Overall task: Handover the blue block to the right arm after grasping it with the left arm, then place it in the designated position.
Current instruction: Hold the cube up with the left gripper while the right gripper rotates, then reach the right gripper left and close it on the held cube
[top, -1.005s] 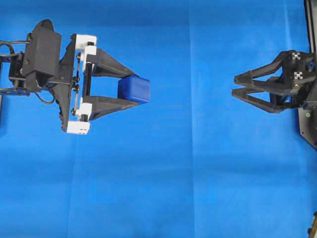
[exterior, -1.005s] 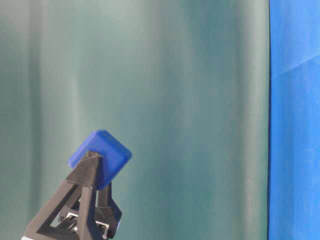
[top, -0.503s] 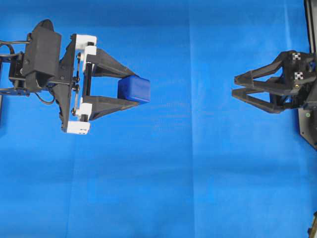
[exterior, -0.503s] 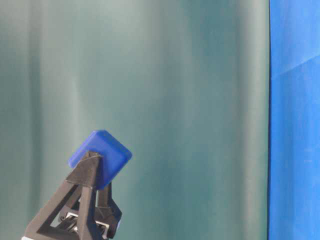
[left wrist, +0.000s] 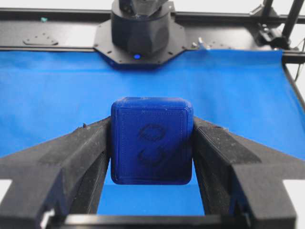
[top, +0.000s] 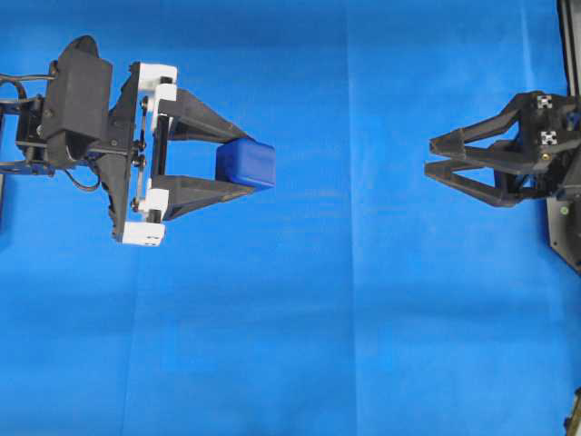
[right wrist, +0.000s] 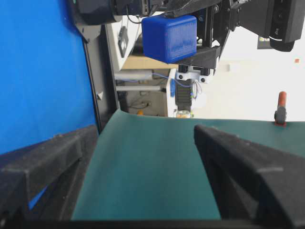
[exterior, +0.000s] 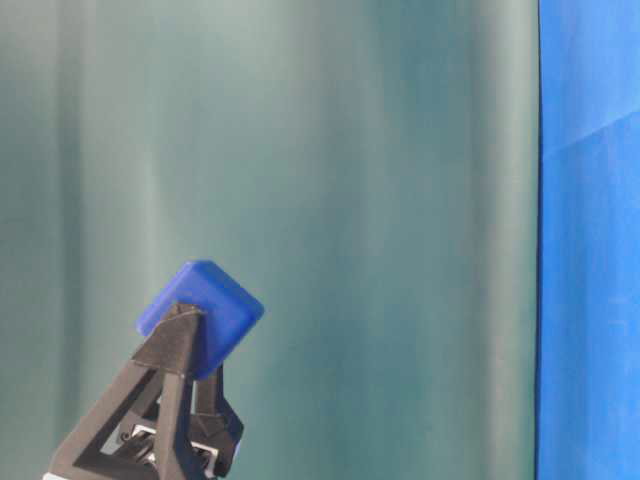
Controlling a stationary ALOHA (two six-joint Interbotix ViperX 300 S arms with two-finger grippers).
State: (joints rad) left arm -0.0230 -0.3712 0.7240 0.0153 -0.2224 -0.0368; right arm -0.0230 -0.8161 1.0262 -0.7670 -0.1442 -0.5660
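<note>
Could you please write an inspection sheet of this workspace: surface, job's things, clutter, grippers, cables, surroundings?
Surface: blue cloth, a few creases, nothing lying on it.
Job's things: blue block held above the cloth, ring marks on one face.
Clutter: nothing seen.
Grippers: left gripper shut on the block; right gripper open, empty, apart from the block.
Cables: black cable beside the left wrist.
Surroundings: green curtain, black frame, red clamp.
</note>
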